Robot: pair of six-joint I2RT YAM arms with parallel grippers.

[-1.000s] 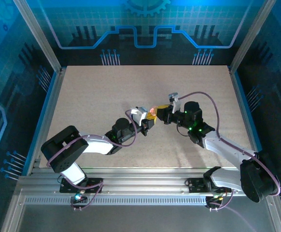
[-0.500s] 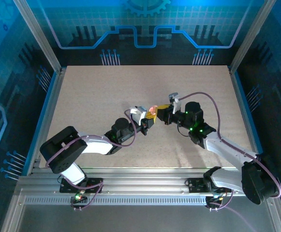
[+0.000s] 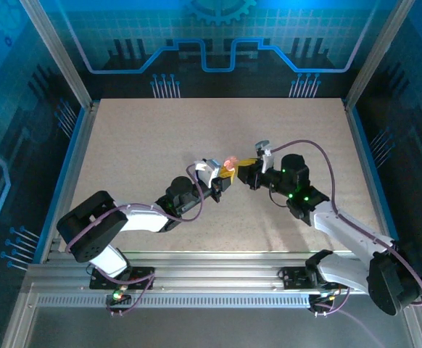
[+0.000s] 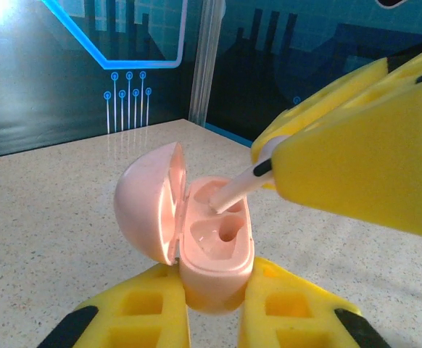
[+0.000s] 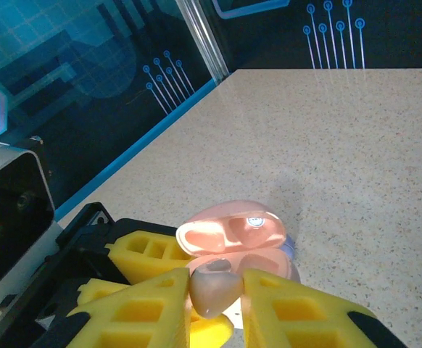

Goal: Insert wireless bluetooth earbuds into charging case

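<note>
left gripper [image 3: 225,175]: clamped tight on the case base, apparently holding it clear of the table [image 3: 138,145]
case [image 4: 214,232]: pink, lid [image 4: 149,199] swung back to the left, both sockets exposed, mouth facing the right arm
near socket [image 4: 224,235]: looks empty
bud [image 4: 234,192]: pale stem tip sits in the mouth of the far socket, coming in slanted; not seated yet (my read)
right gripper [image 5: 214,308]: narrow, pinching the bud body between its yellow fingers
step: seat this bud in the far socket
how: square the stem axis to the socket bore first, then push slowly along that axis. The left arm should stay rigid as the anvil. Let go only once the bud body sits flush.
risk: an off-axis push could lever the case out of the left pinch or knock the lid
hidden: in the left wrist view the right fingers cover the bud head. In the right wrist view the bud blocks its socket, so I cannot tell entry depth.
hard to see: the top view is too small to resolve the bud, just a pink speck between yellow tips
</note>
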